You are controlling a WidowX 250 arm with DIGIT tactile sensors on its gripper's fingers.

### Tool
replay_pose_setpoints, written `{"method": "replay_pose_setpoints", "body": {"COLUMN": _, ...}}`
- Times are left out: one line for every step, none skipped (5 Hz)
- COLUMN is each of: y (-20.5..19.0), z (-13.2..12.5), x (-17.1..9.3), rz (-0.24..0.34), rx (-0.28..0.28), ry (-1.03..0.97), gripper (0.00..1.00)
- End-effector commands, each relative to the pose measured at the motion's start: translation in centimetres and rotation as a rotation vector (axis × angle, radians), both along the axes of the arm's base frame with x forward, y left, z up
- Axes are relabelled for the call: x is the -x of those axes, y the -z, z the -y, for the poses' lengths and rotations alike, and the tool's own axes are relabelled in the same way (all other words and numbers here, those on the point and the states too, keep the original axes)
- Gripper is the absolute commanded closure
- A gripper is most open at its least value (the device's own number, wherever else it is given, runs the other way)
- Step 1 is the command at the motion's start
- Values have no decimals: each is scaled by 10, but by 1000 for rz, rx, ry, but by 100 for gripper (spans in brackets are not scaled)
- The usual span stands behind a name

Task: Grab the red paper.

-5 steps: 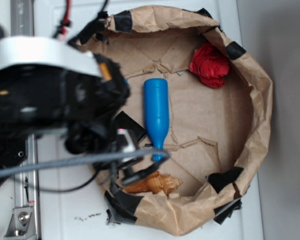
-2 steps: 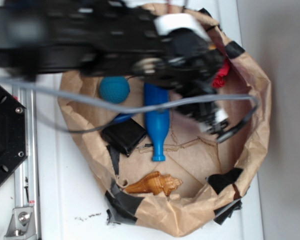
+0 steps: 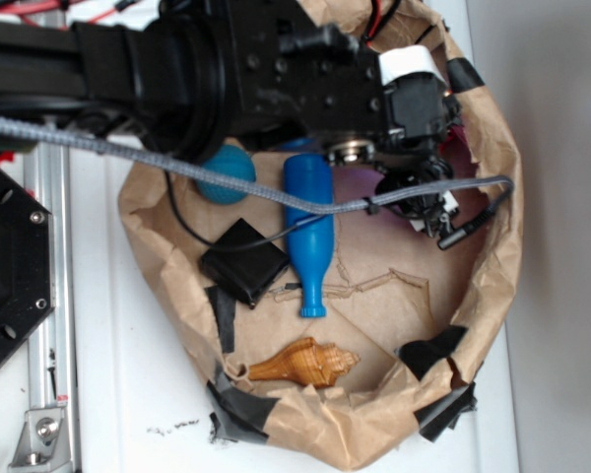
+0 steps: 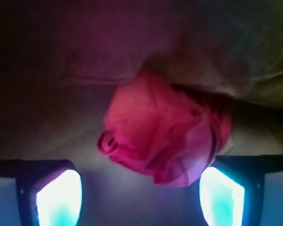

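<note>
The red paper [image 4: 165, 129] is a wrinkly red wad lying against the brown paper wall, seen in the wrist view just ahead of my jaws. My gripper [image 4: 140, 197] is open. Its left finger [image 4: 59, 197] stands well clear of the wad, and its right finger [image 4: 221, 195] is close by the wad's right edge. In the exterior view my gripper [image 3: 419, 192] hangs over the bowl's upper right part, and the arm hides almost all of the red paper there.
The brown paper bowl [image 3: 492, 256] with black tape patches holds a blue bottle [image 3: 308, 227], a teal ball [image 3: 227, 175], a black block [image 3: 244, 262] and a tan shell [image 3: 305, 363]. A grey cable [image 3: 177, 163] crosses the bowl.
The arm has swung from the bowl's left side across to its upper right. It now covers the red paper, which lay in plain sight before.
</note>
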State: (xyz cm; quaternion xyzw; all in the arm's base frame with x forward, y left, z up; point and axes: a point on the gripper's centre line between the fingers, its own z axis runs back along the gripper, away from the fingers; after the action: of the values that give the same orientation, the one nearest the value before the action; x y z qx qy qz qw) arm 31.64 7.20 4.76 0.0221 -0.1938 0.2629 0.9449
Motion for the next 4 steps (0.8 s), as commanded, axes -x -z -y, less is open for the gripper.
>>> {"method": "replay_pose_setpoints", "body": {"y": -37, "z": -31, "x": 7, "rz": 80, "rx": -103, "ry": -68, "gripper": 0}}
{"method": "replay_pose_setpoints", "body": {"y": -35, "z": -34, "x": -5, "rz": 78, "rx": -94, "ry": -46, "gripper": 0}}
{"method": "replay_pose_setpoints", "body": {"y": -28, "z": -28, "x": -19, "rz": 66, "rx": -16, "ry": 45, "gripper": 0}}
{"method": "replay_pose_setpoints", "body": {"y": -24, "z": -12, "x": -35, "rz": 31, "rx": 5, "ry": 186, "gripper": 0}}
